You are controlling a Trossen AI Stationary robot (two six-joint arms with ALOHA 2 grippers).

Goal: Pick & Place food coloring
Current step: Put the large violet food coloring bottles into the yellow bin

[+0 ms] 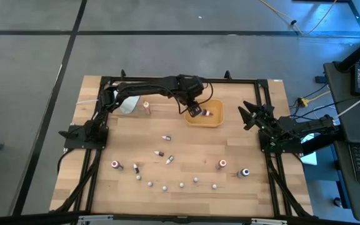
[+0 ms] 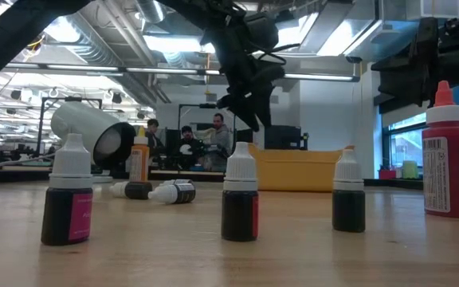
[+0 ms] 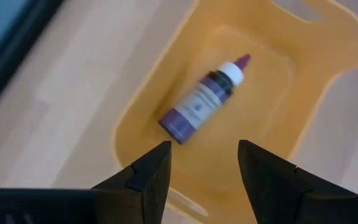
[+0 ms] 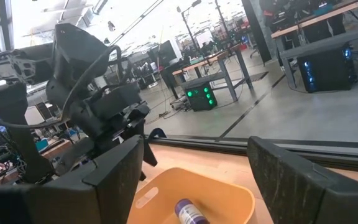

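Our left gripper (image 3: pixel 202 165) hangs open and empty over the yellow tray (image 1: pixel 215 121). One purple bottle (image 3: pixel 202 102) lies flat inside it. Our right gripper (image 1: pixel 249 116) waits wide open just beside the tray's other side. If both arms move at once, they could bump there. The other little bottles (image 1: pixel 165 186) stand in a row near the front of the desk (image 1: pixel 186 150), some maybe tipped over. A low sweep could knock them down. The middle has open room.
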